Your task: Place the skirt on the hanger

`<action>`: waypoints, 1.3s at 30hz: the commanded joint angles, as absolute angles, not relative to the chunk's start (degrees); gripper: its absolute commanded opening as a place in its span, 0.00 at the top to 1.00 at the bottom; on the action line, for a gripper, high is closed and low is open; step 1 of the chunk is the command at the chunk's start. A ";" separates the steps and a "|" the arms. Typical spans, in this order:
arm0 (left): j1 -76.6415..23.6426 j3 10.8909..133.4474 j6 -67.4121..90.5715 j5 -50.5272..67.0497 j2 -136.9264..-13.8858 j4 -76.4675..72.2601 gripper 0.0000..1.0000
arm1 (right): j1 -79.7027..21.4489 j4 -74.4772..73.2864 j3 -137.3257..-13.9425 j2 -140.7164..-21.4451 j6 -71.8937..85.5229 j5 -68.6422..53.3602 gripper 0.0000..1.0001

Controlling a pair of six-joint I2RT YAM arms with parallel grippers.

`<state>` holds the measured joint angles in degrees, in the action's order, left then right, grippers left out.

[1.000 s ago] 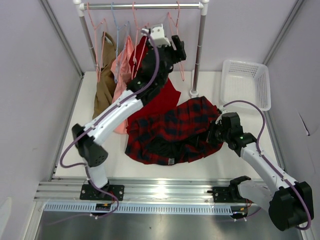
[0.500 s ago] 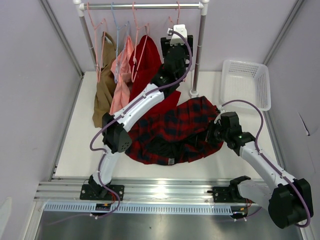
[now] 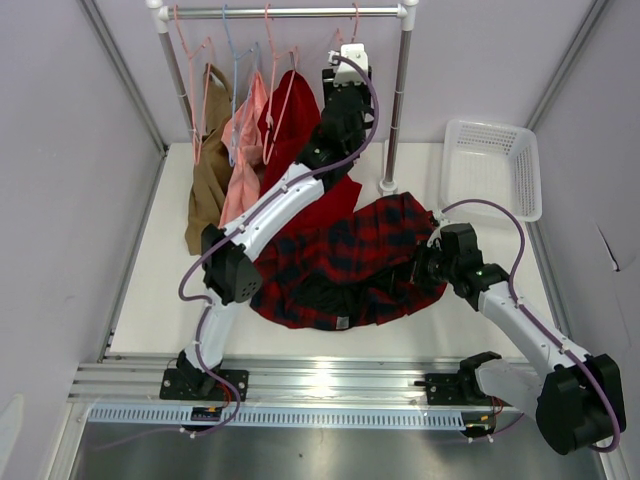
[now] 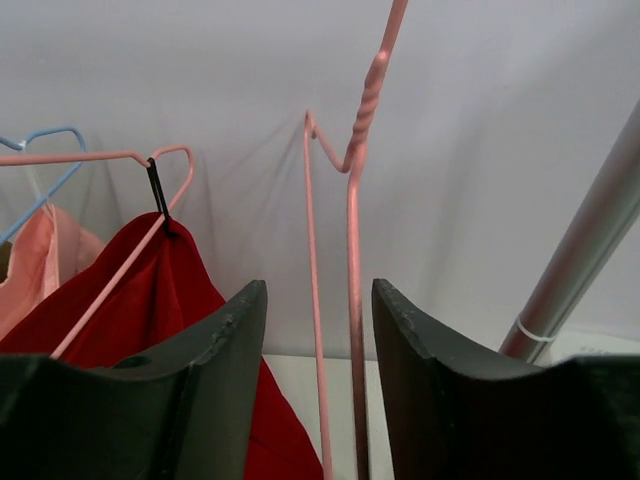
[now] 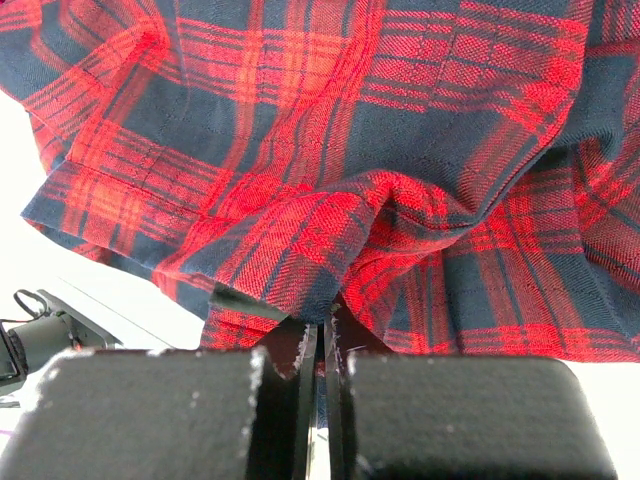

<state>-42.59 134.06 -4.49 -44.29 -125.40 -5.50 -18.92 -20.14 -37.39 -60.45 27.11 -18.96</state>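
Note:
The red and dark plaid skirt [image 3: 350, 260] lies crumpled on the table, and it fills the right wrist view [image 5: 330, 150]. My right gripper [image 3: 432, 262] is shut on a fold at the skirt's right edge [image 5: 322, 325]. The pale-pink wire hanger [image 4: 353, 250] hangs from the rail at its right end [image 3: 354, 25]. My left gripper [image 3: 343, 75] is raised to it and open. Both of the hanger's thin wires run between its dark fingers [image 4: 318, 290] without touching either one.
A brown garment [image 3: 210, 150], a salmon one [image 3: 245, 130] and a plain red one [image 3: 290, 120] hang on the rail [image 3: 290, 12]. The metal post [image 3: 397, 100] stands just right of the hanger. A light-blue hanger [image 4: 40, 150] hangs further left. A white basket [image 3: 492, 165] sits back right.
My left arm swung right along the rail to the pink hanger, and its jaws have narrowed around the wires. The right arm and the skirt have not moved.

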 commanded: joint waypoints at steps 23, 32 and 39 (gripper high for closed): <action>-39.20 139.66 -6.94 -37.79 -121.29 -6.33 1.00 | -18.02 -17.58 -38.41 -60.91 24.96 -21.09 1.00; -38.85 138.61 -8.17 -35.07 -117.52 -4.66 1.00 | -17.58 -16.88 -38.15 -61.00 24.79 -21.45 1.00; -38.85 135.79 -8.79 -32.61 -114.27 -0.71 1.00 | -17.32 -16.61 -37.62 -60.82 24.87 -21.62 1.00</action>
